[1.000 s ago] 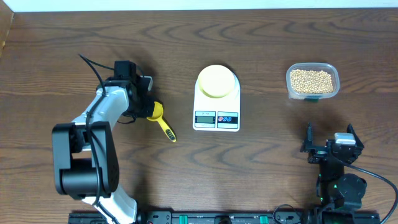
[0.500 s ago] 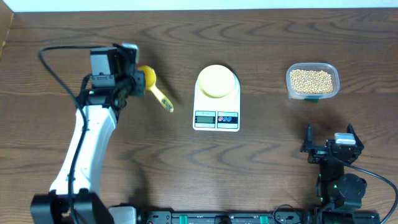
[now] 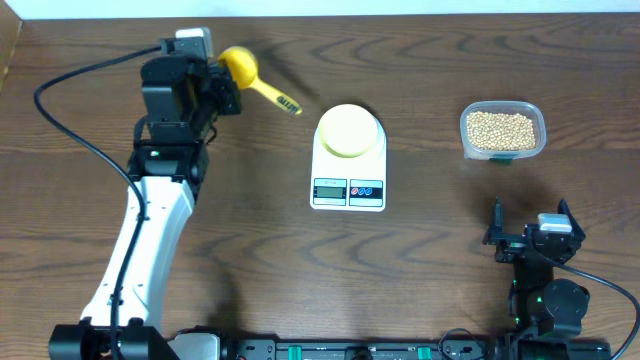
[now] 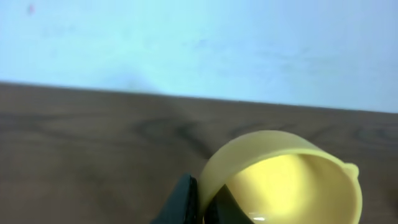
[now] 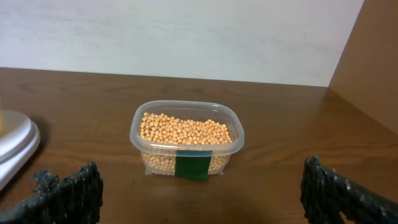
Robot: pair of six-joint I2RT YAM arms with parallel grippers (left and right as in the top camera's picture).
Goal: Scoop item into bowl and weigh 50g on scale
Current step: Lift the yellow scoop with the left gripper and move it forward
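Gripping the yellow scoop (image 3: 245, 68), left gripper (image 3: 217, 88) is clamped up-left of the scale (image 3: 348, 193). The beans (image 3: 501, 128) sit right of the scale, bowl (image 3: 348, 131) on it; right gripper (image 3: 531, 226) gapes empty, down-right of the scale.

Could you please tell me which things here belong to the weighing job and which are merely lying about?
Job: beans in clear tub; yellow scoop in left gripper; cream bowl on white scale.
Idle: right gripper, open; black cable by left arm.

left arm (image 3: 150, 225): white link, black joints | cable (image 3: 70, 72): black
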